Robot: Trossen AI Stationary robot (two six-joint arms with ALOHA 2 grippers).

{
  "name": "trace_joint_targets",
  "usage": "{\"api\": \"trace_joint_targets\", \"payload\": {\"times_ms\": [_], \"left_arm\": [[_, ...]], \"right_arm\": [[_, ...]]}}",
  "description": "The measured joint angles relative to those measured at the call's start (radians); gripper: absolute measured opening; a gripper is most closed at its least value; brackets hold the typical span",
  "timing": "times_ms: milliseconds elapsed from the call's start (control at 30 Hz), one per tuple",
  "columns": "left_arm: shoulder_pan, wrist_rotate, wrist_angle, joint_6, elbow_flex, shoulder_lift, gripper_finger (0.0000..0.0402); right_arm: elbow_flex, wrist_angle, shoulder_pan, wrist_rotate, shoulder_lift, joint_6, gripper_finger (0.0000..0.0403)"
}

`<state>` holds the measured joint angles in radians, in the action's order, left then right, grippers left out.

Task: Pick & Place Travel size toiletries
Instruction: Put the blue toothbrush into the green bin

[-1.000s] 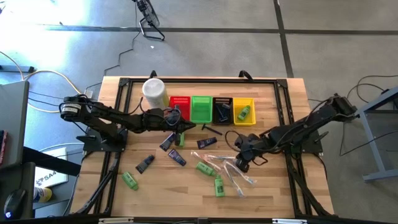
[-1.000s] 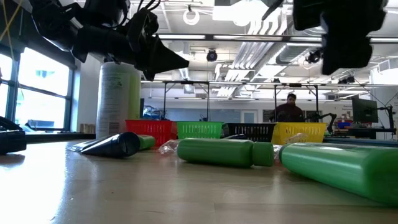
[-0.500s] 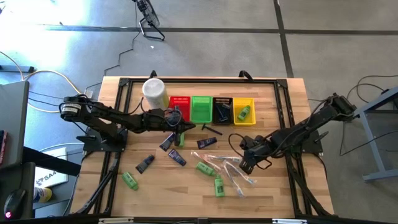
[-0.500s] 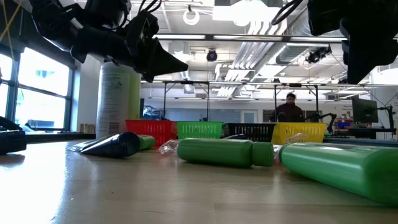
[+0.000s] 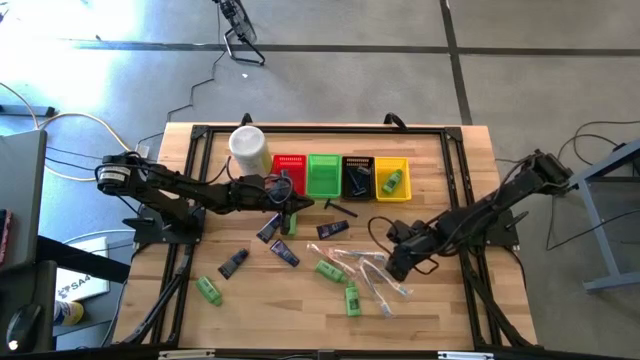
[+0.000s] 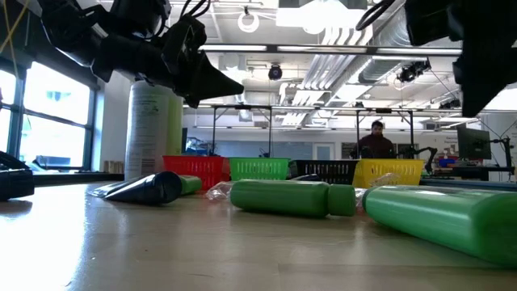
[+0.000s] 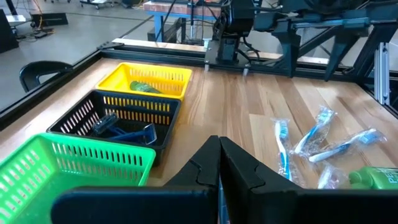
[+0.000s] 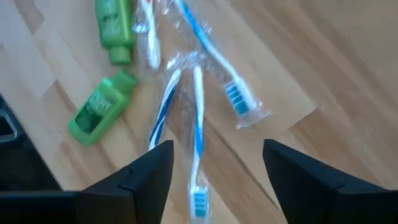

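Right gripper (image 8: 214, 168), fingers spread, hovers over 4 wrapped toothbrushes (image 8: 198, 124) near the table's (image 5: 450, 160) front-right edge; centre 1 handle between the fingers before closing, while the left gripper (image 7: 219, 163), pressed together, waits by the baskets.

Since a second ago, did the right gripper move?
Yes. In the high view the right gripper has shifted right, away from the yellow basket, and now sits open over the wrapped toothbrushes.
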<state>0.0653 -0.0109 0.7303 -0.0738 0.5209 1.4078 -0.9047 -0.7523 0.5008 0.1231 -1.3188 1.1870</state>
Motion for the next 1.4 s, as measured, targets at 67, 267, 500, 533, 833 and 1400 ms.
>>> {"api": "trace_joint_targets", "payload": {"times_ms": [67, 267, 500, 533, 833, 1400], "left_arm": [[0.0, 0.0, 0.0, 0.001, 0.0, 0.0, 0.0007], [0.0, 0.0, 0.001, 0.002, 0.0, 0.0, 0.0007], [0.0, -0.002, 0.0, 0.002, 0.0, 0.0, 0.0007], [0.0, -0.002, 0.0, 0.002, 0.0, 0.0, 0.0007], [0.0, -0.002, 0.0, 0.002, 0.0, 0.0, 0.0007], [0.0, 0.0, -0.008, 0.002, 0.0, 0.0, 0.0007]], "right_arm": [[0.0, 0.002, 0.018, 0.0, -0.016, -0.002, 0.0244], [0.001, 0.034, 0.072, -0.003, -0.093, -0.002, 0.0231], [0.001, 0.078, 0.1, -0.029, -0.185, -0.002, 0.0229], [0.001, 0.082, 0.102, -0.028, -0.197, -0.002, 0.0229], [0.001, 0.161, 0.104, -0.102, -0.313, -0.001, 0.0229], [-0.002, 0.186, 0.104, -0.099, -0.385, 0.024, 0.0221]]}}
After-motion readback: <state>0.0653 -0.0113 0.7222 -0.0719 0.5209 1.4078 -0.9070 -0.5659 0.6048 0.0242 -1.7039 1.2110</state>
